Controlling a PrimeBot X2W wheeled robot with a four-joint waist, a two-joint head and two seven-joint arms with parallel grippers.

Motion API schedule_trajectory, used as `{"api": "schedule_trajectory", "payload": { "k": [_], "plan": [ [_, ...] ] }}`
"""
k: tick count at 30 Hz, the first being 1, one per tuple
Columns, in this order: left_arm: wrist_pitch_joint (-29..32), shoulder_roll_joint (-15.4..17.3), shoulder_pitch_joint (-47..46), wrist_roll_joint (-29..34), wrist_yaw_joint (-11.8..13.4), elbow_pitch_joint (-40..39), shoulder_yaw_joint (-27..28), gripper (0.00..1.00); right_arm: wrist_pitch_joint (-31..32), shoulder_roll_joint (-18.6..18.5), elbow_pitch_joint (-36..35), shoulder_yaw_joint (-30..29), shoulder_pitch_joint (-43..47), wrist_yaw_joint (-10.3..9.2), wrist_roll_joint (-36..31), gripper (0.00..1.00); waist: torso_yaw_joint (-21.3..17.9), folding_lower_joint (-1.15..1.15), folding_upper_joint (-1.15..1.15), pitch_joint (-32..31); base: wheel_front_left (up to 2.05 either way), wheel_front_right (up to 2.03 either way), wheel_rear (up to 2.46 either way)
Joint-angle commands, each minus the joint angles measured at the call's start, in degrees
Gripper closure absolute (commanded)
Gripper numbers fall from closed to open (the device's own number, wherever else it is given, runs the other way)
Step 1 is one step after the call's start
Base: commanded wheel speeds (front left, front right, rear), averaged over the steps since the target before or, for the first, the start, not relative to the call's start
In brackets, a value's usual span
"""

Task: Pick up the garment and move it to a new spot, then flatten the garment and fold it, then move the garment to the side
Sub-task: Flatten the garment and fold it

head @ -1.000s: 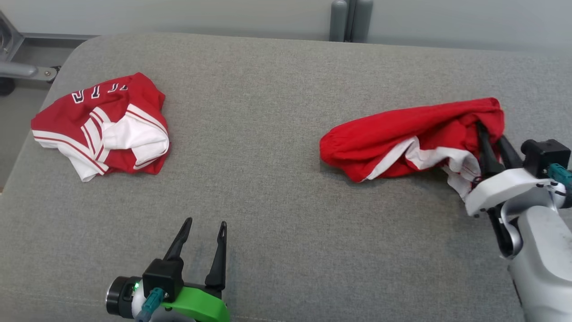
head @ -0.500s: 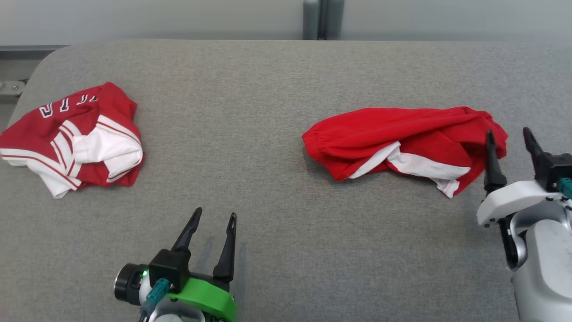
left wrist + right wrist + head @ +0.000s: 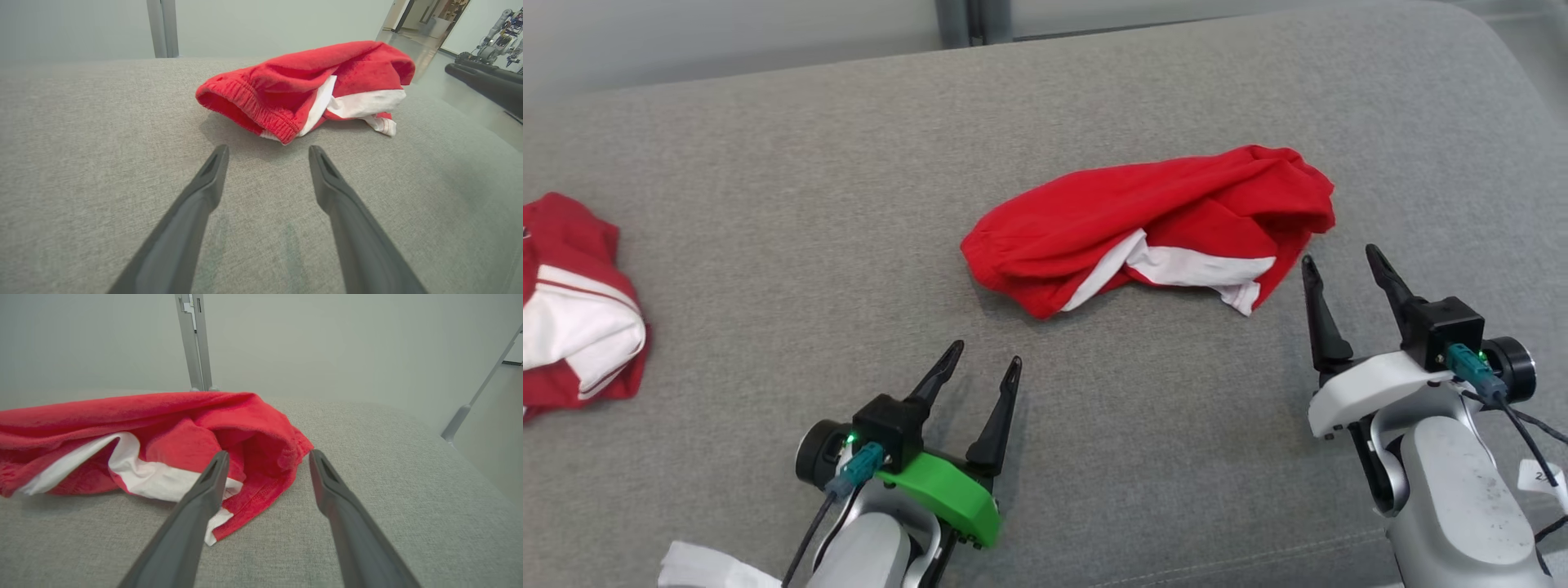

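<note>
Red cloth with a white panel, the garment (image 3: 1152, 224) lies crumpled in a long heap on the grey upholstered surface (image 3: 792, 188), a little right of the middle of the head view. Its gathered elastic end points toward the robot's left and its bunched, folded-over end toward the right. A white strip runs along the near side and ends in a small loose corner at the lower right. The right gripper (image 3: 1340, 256) stands just beside that right end, low over the fabric surface, its two dark fingers spread wide with nothing between them. From the right wrist view the red hem lies just ahead of the fingertips, and whether the nearer finger brushes it cannot be told. The left gripper (image 3: 985, 354) hovers near the front edge, only a short way from the garment, fingers likewise spread and empty, aimed toward the ribbed elastic band. A second red-and-white garment (image 3: 572, 327) sits in a heap at the far left edge, well apart from the first. A grey post (image 3: 968, 20) rises behind the surface
</note>
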Motion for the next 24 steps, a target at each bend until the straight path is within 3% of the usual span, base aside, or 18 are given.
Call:
{"api": "schedule_trajectory", "payload": {
  "k": [1,14,20,21,23,24],
  "plan": [
    [0.0,0.3,-1.8,-0.9,-0.2,1.0,-0.2,0.0,-0.2,0.2,-0.3,0.7,-0.3,-0.08,0.3,0.0,-4.5,0.0,0.0,3.8,0.0,0.0,0.0],
    [0.0,0.3,-7.6,-5.7,-0.4,8.9,0.8,0.0,-0.2,0.9,-1.2,0.1,-1.0,-0.08,0.8,0.0,-8.8,0.0,0.0,7.0,0.0,0.0,0.0],
    [0.0,0.4,-9.2,-7.2,-0.4,4.1,0.8,0.0,-0.2,1.5,-1.0,0.4,-1.5,-0.08,1.1,0.0,-8.9,0.0,0.0,7.6,0.0,0.0,0.0],
    [0.0,0.4,-9.1,-7.1,-0.4,2.9,1.2,0.17,-0.2,1.5,-0.9,0.5,-1.5,-0.08,1.2,0.0,-8.8,0.0,0.0,7.6,0.0,0.0,0.0],
    [0.0,0.4,-8.9,-6.2,-0.4,0.8,1.0,0.64,-0.2,1.6,-0.8,0.4,-1.3,-0.08,1.4,0.0,-8.5,0.0,0.0,7.5,0.0,0.0,0.0],
    [0.0,0.5,-8.6,-6.1,-0.4,-0.2,1.2,1.0,-0.2,1.7,-0.7,0.5,-1.2,-0.08,1.4,0.0,-8.3,0.0,0.0,7.4,0.0,0.0,0.0]
  ]
}}
